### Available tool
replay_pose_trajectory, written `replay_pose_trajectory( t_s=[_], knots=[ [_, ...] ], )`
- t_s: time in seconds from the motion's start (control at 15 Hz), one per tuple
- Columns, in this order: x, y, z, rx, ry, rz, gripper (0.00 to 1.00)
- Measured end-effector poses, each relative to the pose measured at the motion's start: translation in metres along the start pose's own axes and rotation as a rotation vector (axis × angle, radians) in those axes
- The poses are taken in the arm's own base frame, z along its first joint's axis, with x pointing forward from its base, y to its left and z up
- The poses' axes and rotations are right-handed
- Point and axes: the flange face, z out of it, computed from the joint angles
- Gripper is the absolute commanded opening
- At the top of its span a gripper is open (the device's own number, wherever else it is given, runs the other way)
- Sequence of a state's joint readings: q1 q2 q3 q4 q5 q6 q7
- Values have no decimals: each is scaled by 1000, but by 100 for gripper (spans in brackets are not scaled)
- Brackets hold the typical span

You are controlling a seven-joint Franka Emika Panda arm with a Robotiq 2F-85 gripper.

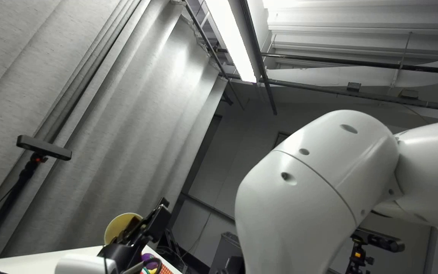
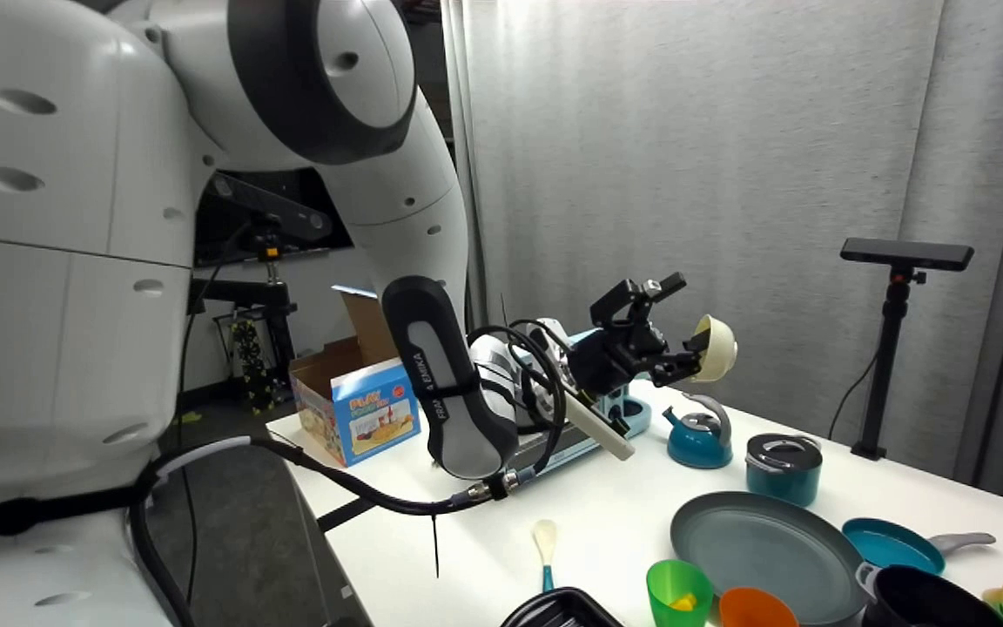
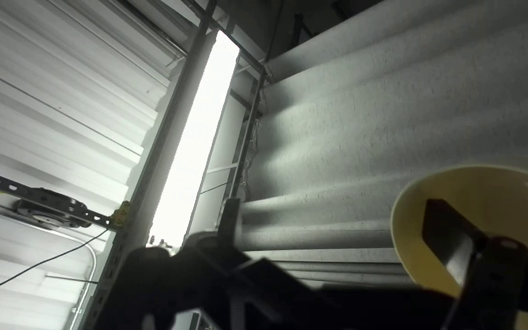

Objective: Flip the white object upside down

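The white object is a cream bowl [image 2: 722, 353], yellowish inside, tipped on its side high above the table [image 2: 458, 531]. Its mouth faces my gripper [image 2: 688, 312], which is spread wide with nothing between its two fingers. One finger reaches into the hollow of the bowl [image 3: 408, 233], and no other support for the bowl shows. The opposite finger [image 3: 230, 220] is well away from it in the wrist view. In an exterior view, the bowl [image 1: 117, 229] appears behind the dark gripper fingers. How that finger touches the inner wall is hard to make out.
A teal kettle [image 2: 700, 438] and a lidded pot [image 2: 783, 470] stand below the bowl. Nearer are a grey plate [image 2: 763, 549], a small pan [image 2: 889, 544], a green cup [image 2: 678, 592] and a spatula [image 2: 545, 549]. A camera stand [image 2: 889, 366] rises behind the table; a cardboard box [image 2: 353, 401] sits at its end.
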State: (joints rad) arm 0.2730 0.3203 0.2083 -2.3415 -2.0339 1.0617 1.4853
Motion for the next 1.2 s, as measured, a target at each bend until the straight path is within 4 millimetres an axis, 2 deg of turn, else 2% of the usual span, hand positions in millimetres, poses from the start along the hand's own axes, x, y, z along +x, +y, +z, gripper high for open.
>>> replay_pose_trajectory(
  t_s=[0.2, 0.53, 0.8, 1.2],
  knots=[
    [-6, 21, 23, -26, -23, 13, 100],
    [-14, 37, 38, -8, -61, 19, 100],
    [-20, 34, 30, 160, -188, 0, 100],
    [-12, 39, 20, 460, -329, 40, 100]
  ],
)
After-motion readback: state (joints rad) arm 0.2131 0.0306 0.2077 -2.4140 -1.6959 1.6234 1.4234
